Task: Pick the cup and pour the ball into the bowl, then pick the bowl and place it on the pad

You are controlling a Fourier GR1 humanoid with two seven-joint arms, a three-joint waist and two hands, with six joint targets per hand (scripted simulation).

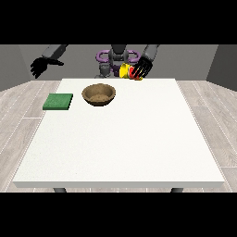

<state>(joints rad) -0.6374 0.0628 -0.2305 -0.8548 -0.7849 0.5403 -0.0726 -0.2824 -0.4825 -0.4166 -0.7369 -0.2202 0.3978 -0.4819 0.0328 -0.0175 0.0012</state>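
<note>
While the hand at the view's right [141,67] grips the cup [126,71] above the table's far edge [152,79], the bowl [98,94] sits apart.

Both dark arms reach out from the small torso at the view's top. The robot hand at the view's right [141,67] hangs at about one o'clock from the view's centre, fingers curled round a yellow and red cup [127,71]. The robot hand at the view's left [40,67] hangs at ten o'clock, holding nothing, fingers drooping downward.

Pad [58,101] left of bowl [98,94] on table [139,139].
</note>
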